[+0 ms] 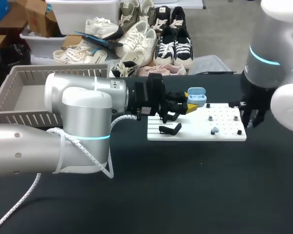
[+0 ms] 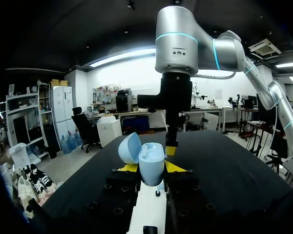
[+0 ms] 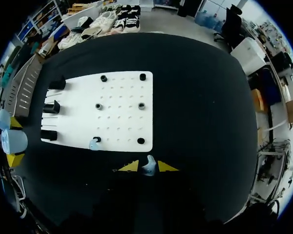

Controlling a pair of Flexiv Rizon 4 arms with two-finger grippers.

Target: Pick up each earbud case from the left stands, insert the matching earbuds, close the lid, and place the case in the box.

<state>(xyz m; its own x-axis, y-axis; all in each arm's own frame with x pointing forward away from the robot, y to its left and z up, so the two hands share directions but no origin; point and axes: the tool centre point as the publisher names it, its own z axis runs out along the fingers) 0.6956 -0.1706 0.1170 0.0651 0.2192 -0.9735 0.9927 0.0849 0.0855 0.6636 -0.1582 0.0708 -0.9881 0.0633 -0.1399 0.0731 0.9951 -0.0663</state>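
Head view: my left claw grips the open case above the board. Left wrist view: the case is clamped between my tips, lid up. Right wrist view: my right claw pinches an earbud; a second earbud lies ahead on the board.

Before you: a black table bearing a white pegged board right of centre and a grey slatted box far left.

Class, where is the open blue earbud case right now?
In the head view, the earbud case, lid open, is gripped in the left tool above the white board, by the black stands at its left end.
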